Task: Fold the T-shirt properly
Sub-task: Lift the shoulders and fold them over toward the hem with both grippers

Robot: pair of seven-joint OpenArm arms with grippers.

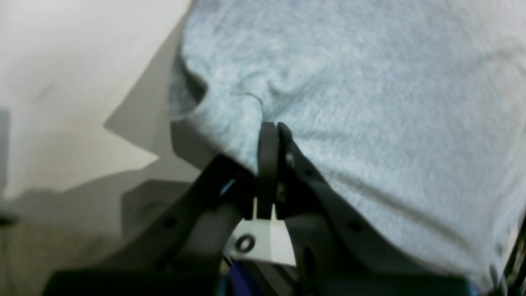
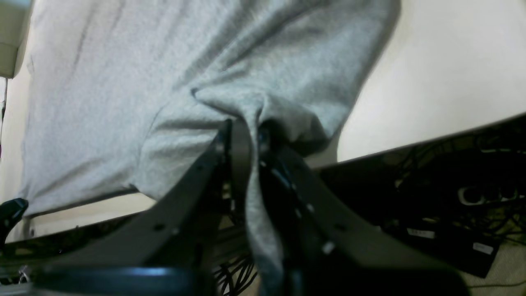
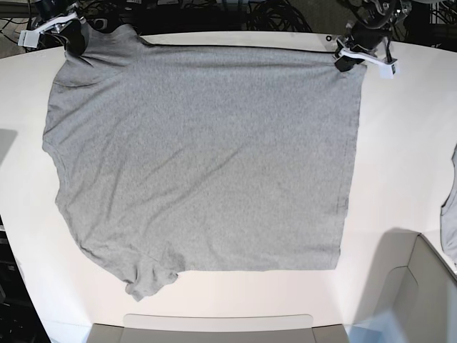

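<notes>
The heather-grey T-shirt [image 3: 207,157] lies spread on the white table [image 3: 400,143] with its far edge held up, plain side up. One sleeve is bunched near the front left. My left gripper [image 3: 343,61] is at the shirt's far right corner and is shut on the cloth edge [image 1: 271,125]. My right gripper [image 3: 73,39] is at the far left corner by the sleeve. In the right wrist view it is shut [image 2: 244,127] with a fold of the T-shirt [image 2: 123,102] pinched between its fingers. No lettering shows.
A strip of paler grey cloth [image 3: 450,214] hangs in at the right edge. A light box [image 3: 410,300] stands at the front right, and a flat tray [image 3: 214,330] lies at the front edge. Dark cables [image 2: 452,189] lie beyond the table's far edge.
</notes>
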